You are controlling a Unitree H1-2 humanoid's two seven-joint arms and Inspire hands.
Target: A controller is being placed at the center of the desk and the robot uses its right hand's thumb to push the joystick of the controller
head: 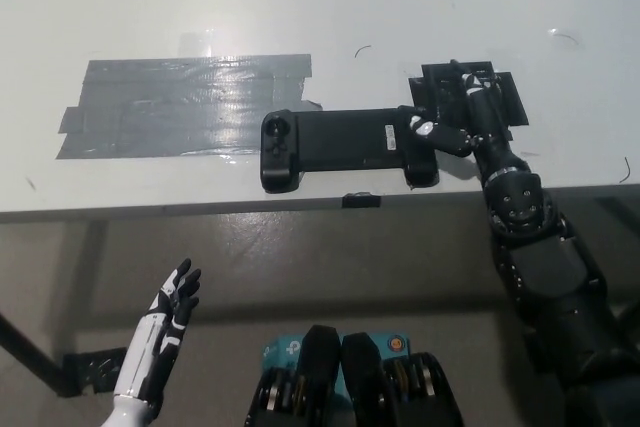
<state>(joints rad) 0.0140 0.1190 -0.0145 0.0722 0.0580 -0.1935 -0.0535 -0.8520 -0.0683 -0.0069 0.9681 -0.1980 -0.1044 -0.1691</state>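
A long black controller (345, 145) lies flat near the desk's front edge, with a joystick (276, 129) on its left grip. My black right hand (462, 119) rests against the controller's right grip, its thumb (432, 132) lying on top of that grip over the stick there. The other fingers are extended over a black tape patch. My white left hand (165, 319) hangs below the desk at the lower left, fingers spread, holding nothing.
A wide patch of grey tape (180, 107) covers the desk left of the controller. A black tape patch (500, 97) sits under my right hand. The desk's front edge (200, 209) runs across just below the controller.
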